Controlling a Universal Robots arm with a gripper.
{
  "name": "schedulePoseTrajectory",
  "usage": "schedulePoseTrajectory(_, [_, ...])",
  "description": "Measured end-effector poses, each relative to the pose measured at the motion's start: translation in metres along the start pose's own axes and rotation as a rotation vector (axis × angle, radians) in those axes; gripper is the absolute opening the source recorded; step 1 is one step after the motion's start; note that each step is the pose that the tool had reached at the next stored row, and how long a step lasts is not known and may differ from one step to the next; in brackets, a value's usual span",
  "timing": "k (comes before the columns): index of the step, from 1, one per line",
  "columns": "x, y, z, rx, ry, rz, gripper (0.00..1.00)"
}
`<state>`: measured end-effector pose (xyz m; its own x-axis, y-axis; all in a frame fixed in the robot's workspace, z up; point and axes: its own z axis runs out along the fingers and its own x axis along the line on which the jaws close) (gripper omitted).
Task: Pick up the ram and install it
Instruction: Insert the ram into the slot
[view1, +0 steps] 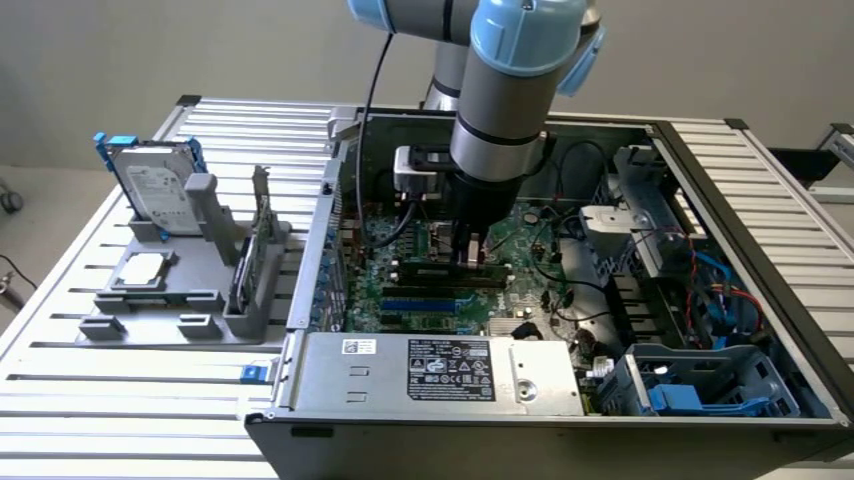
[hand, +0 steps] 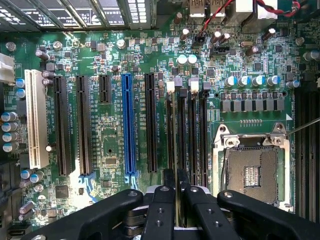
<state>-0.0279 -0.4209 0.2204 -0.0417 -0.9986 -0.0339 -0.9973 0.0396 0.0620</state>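
1. Fingers (hand: 165, 202) of the gripper (hand: 176, 187) stand almost together, pinching the top edge of the ram (hand: 176, 145), a thin stick seen edge-on between them.
2. Seen from the wrist, the ram runs straight away from the fingertips along 1 of the black memory slots (hand: 192, 135); whether it is fully seated I cannot tell.
3. Those slots lie between a long black expansion slot (hand: 150, 117) and the empty processor socket (hand: 252, 167); a blue slot (hand: 128, 122) and a white slot (hand: 35, 117) lie further over on the motherboard (hand: 110, 140).
4. From outside, the gripper (view1: 470, 258) reaches down into the open computer case (view1: 694, 180), with the ram (view1: 447, 268) lying just under it.
5. At 9 o'clock from the case a grey holder (view1: 174, 290) carries a hard drive (view1: 150, 185), an upright card (view1: 260, 235) and a small square chip (view1: 144, 270).
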Motion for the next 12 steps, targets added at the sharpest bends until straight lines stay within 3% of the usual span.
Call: schedulePoseTrajectory(12, [0.0000,-0.0001,0.0000,0.0006,-0.0037,0.000,0.15])
